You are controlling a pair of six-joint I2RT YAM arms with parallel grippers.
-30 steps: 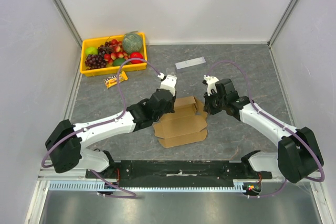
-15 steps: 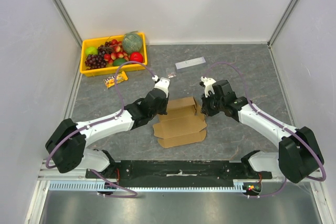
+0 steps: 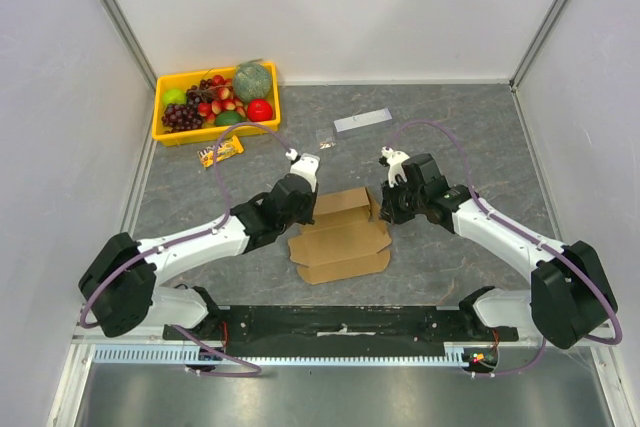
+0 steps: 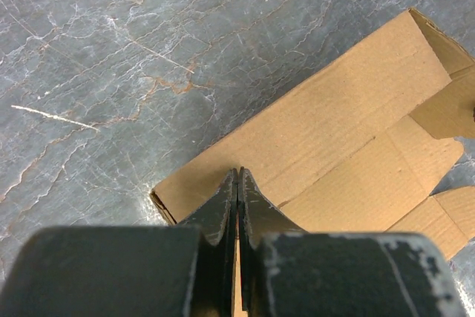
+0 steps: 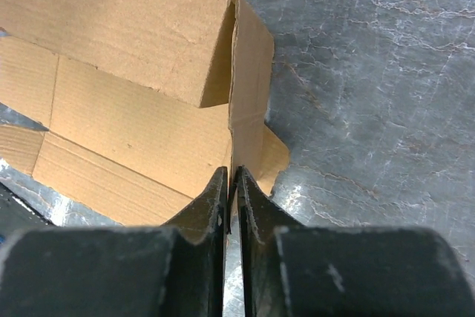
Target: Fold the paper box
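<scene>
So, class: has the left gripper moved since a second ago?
Yes. Judged against the grey strip in the top view, the left gripper has shifted left, away from it.

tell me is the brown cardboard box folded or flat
Partly folded: on the brown cardboard box, the far wall and one end flap stand up; near panels lie flat.

paper box: we count one, centre of frame
yellow tray: one, upper left
grey-white strip: one, above centre
yellow packet: one, below the tray
tiny scrap: one, we cannot name it
arms: we count two, left arm and right arm
</scene>
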